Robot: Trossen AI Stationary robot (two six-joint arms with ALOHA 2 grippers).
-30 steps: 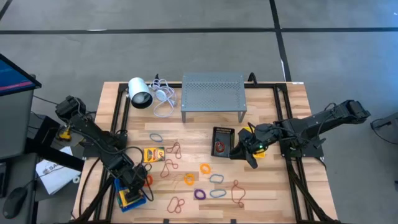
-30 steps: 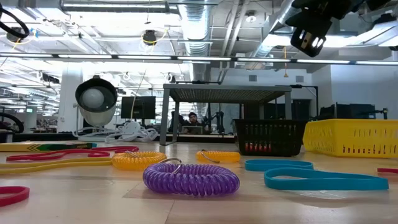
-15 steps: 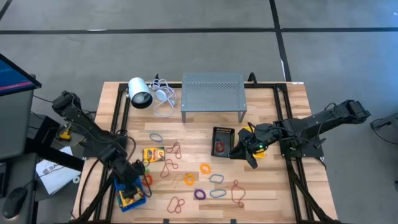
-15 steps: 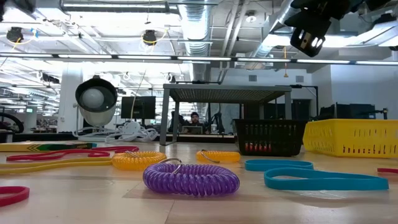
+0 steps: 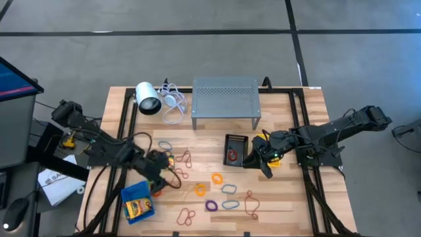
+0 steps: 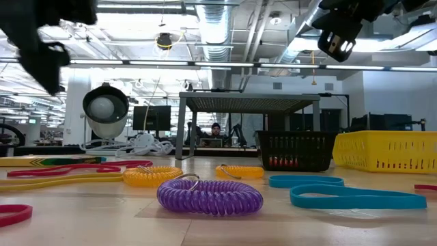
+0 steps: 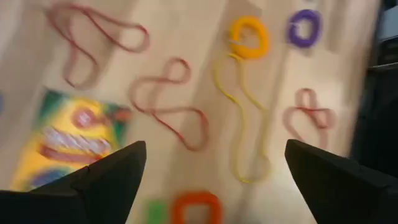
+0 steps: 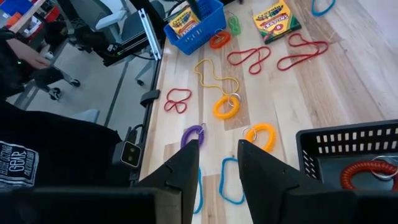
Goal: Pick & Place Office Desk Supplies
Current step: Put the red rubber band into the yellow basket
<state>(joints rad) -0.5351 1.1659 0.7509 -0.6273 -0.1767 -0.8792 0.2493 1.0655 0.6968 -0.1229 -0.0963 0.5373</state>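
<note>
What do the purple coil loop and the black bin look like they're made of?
The purple coil loop looks like glossy flexible plastic, wound in tight spirals like a wrist keychain, with a thin metal ring on top. The black bin looks like rigid matte plastic, its walls moulded as an open grid of slots.

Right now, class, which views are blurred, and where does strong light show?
Left wrist view: smeared throughout, the crayon box and the red bands soft-edged. Low view: the purple coil up close is sharp, the dark arm at upper left blurs, and ceiling lights glare. High and right wrist views: evenly lit and sharp.
</note>
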